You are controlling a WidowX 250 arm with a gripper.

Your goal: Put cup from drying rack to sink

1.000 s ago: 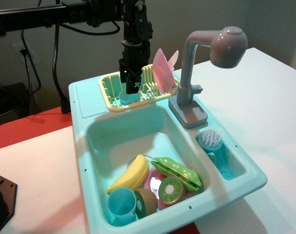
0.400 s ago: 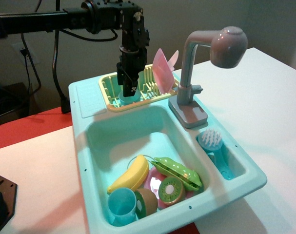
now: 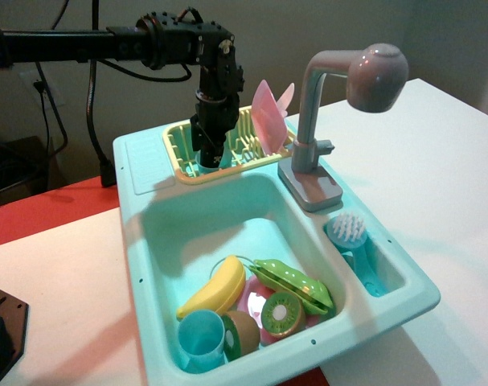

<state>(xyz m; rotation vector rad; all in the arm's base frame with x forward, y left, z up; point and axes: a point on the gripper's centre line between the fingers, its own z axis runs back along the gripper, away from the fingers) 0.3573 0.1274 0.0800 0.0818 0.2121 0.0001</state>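
Note:
The turquoise cup (image 3: 215, 163) stands in the left part of the pale-yellow drying rack (image 3: 178, 149), at the back of the mint sink (image 3: 136, 241). Only a sliver of it shows under the gripper. My black gripper (image 3: 207, 153) hangs straight down from the arm and reaches into the rack. Its jaws stand apart on either side of the cup, low over it. The sink's deep basin lies in front of the rack.
The basin's near end holds a lighter blue cup (image 3: 200, 338), a banana (image 3: 216, 287), a pea pod (image 3: 297, 283), a kiwi half (image 3: 281, 312) and a pink plate. A pink dish (image 3: 268, 121) stands in the rack. The grey faucet (image 3: 314, 121) rises to the right, and a brush (image 3: 352, 233) lies in the side compartment.
The gripper has sunk lower into the rack and shifted slightly left, now covering most of the cup. The cup has not moved.

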